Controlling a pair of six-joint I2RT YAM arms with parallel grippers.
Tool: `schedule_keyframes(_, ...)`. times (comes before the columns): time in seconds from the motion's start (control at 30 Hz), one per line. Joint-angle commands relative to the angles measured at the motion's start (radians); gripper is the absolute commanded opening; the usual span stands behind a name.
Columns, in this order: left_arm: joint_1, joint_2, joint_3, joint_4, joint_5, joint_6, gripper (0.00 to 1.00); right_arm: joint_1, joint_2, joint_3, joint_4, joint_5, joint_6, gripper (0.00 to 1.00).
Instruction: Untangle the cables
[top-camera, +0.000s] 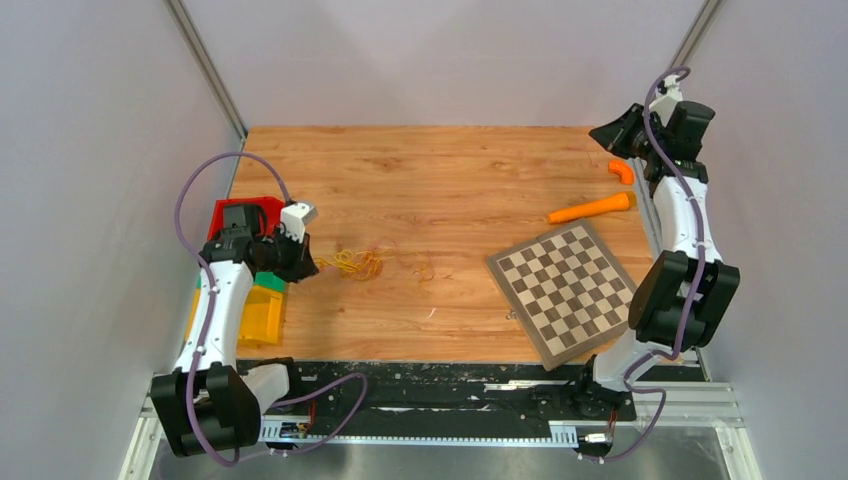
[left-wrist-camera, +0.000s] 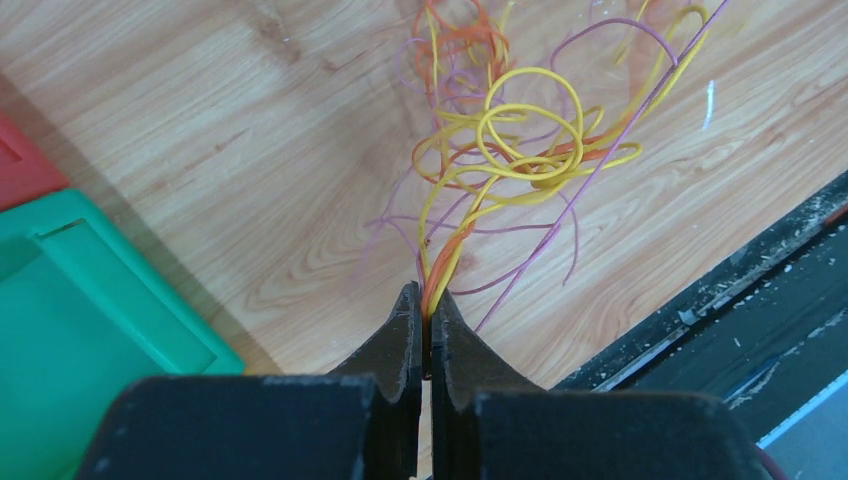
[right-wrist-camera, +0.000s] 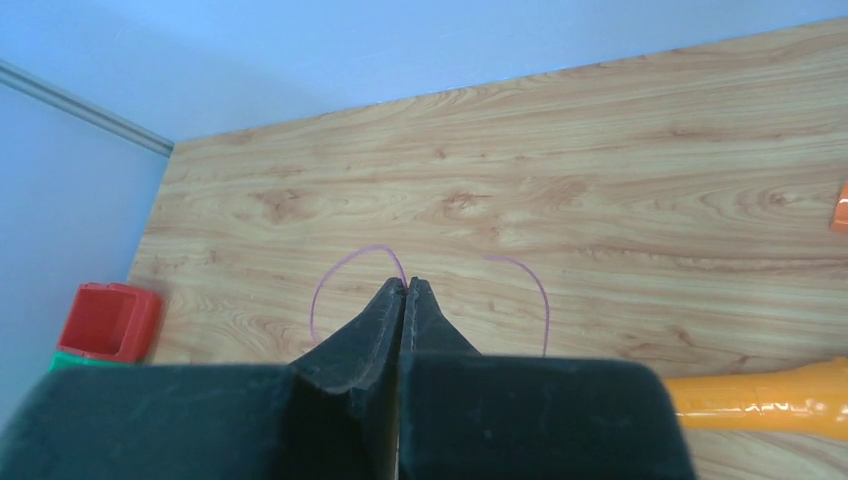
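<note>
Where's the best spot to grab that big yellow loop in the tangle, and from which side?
Pinch the yellow loop at its far arc, coming from above on the side away from the left gripper. That arc looks clearest of the other cables. Nearer the left gripper, which is shut on them, the strands bunch together.

From above the cables are too fine to tell apart — the green bin is cut off.
</note>
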Motion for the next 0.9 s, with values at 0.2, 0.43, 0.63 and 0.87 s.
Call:
schedule_keyframes(0.2, -0.021, -0.01, 0.057, 0.01, 0.139, -0.026, 0.0, 0.09, 0.025, -0.018, 0.084, -0.082, -0.014, 0.0)
schedule_keyframes(0.43, -0.181, 0.03, 0.264, 0.06, 0.156, -0.127, 0.0, 0.218, 0.027, -0.006, 0.054, -0.201, -0.067, 0.0)
schedule_keyframes(0.63, -0.299, 0.084, 0.362, 0.128, 0.184, -0.191, 0.0, 0.438, 0.101, 0.08, -0.2, -0.293, -0.289, 0.87)
schedule_keyframes(0.87, -0.338, 0.123, 0.373, 0.267, 0.274, -0.37, 0.0, 0.712, 0.058, 0.061, -0.166, -0.313, -0.353, 1.0)
